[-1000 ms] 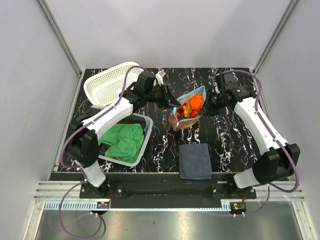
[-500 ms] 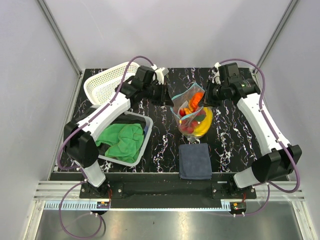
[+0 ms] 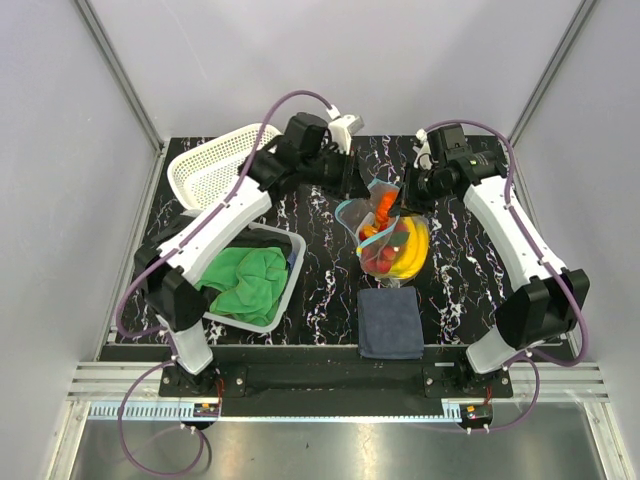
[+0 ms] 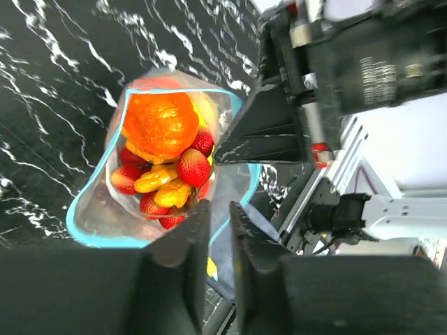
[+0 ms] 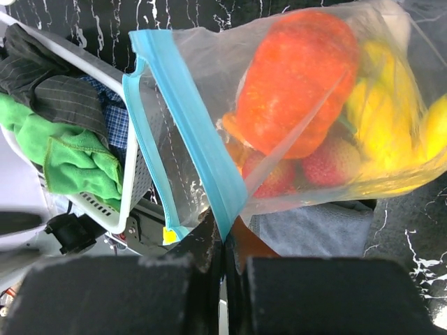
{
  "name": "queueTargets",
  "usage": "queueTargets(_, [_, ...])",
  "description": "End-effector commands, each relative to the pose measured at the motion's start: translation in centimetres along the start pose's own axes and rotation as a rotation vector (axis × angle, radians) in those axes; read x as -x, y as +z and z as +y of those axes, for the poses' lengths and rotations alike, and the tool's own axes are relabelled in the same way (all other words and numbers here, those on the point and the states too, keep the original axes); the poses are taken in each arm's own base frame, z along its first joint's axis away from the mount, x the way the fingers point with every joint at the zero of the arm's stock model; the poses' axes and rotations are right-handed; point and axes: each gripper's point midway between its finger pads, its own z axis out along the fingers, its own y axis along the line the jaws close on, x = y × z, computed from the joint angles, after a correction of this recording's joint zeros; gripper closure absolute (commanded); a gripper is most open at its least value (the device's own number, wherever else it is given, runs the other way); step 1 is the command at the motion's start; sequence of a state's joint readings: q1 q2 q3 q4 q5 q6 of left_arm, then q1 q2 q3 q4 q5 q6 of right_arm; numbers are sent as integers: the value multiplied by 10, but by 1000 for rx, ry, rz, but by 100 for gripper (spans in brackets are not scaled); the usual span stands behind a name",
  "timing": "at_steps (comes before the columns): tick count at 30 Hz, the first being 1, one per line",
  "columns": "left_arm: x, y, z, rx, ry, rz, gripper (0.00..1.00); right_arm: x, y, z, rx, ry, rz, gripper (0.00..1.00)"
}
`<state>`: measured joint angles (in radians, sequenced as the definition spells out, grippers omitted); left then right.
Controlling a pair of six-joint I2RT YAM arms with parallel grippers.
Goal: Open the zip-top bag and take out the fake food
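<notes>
The zip-top bag (image 3: 372, 243) hangs above the table between my two grippers, its teal-rimmed mouth pulled open. My left gripper (image 3: 353, 190) is slightly open and empty near the left side of the rim and shows in the left wrist view (image 4: 218, 213). My right gripper (image 3: 405, 196) is shut on the teal zip strip (image 5: 202, 139), pinching it at its fingertips (image 5: 223, 227). The fake food is all inside the bag: a round orange-red fruit (image 4: 159, 125), red berries (image 4: 192, 167), orange bits (image 4: 164, 185) and a yellow banana bunch (image 5: 391, 118).
A white perforated basket (image 3: 215, 170) stands at the back left. A clear bin (image 3: 285, 290) holding a green cloth (image 3: 245, 275) sits at the left. A dark blue folded cloth (image 3: 390, 320) lies under the bag near the front edge.
Both grippers have risen and moved back with the bag. The bag has lifted off the table, its mouth has spread open, and it now hangs with the food sagging toward its bottom.
</notes>
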<state>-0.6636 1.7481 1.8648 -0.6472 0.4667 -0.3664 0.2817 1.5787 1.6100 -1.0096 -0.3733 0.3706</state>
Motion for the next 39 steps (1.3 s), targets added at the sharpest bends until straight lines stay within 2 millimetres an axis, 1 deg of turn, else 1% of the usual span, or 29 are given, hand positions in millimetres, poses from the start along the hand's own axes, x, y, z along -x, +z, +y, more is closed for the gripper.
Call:
queueTargets(1, [-20,30,20,34,-54,67,85,4,-21,21,85,-40,-73,100])
queueTargets(2, [-21,32,28,68,-60,65,85,4,-22,22,89,-42,-76,100])
queueTargets(4, [-24,39,35,89,-76,76,85,3,-22,22,93,-38,-73,100])
queueTargets(6, [-28,43,38,100,-82,84,84,2,-23,24,102,-36,-70,100])
queueTargets(9, [-40,51,43,119,-90,113,81,0,-24,24,111,-29,-72,100])
queueTargets(10, [-48,54,45,131,-98,132,80,-1,-24,24,110,-27,-71,100])
queueTargets(11, [-50,54,47,147,-99,133,80,-2,-24,25,112,-24,-70,100])
queueTargets(14, [-62,60,49,163,-108,162,72,-4,-24,25,115,-19,-70,100])
queueTargets(15, [-63,60,50,169,-110,165,67,-4,-25,25,116,-16,-72,100])
queueTargets(16, [-65,61,48,168,-102,171,65,-4,-24,25,117,-13,-73,100])
queueTargets(18, [-61,63,44,173,-74,157,62,-5,-24,25,122,-8,-72,100])
queueTargets(19, [-57,62,37,165,-45,143,59,-6,-24,25,124,1,-70,100])
queueTargets(20, [-49,66,35,165,-20,102,56,-5,-23,27,131,5,-71,100])
queueTargets(22, [-43,68,25,148,16,54,52,-6,-25,34,163,21,-60,100])
queueTargets(23, [-35,72,23,143,32,12,50,-5,-26,36,174,24,-60,100])
queueTargets(25, [-35,80,26,155,31,1,48,-3,-30,42,193,33,-61,100])
queueTargets(28, [-37,85,32,182,26,-2,45,0,-33,47,209,39,-67,100])
queueTargets(29, [-37,86,37,205,25,-8,44,0,-33,47,212,44,-65,100])
queueTargets(30, [-39,88,40,213,27,-10,35,0,-33,49,221,46,-63,100])
queueTargets(31, [-43,90,42,220,29,-6,33,-1,-32,50,224,52,-60,100])
queueTargets(32, [-42,91,46,241,34,-17,29,0,-32,51,230,55,-59,100])
queueTargets(35, [-41,91,55,295,57,-43,22,-1,-31,53,246,66,-52,100])
queueTargets(36, [-42,91,56,303,64,-49,14,-1,-30,54,254,70,-47,100])
queueTargets(39, [-40,94,59,308,78,-74,10,0,-31,57,268,75,-48,100])
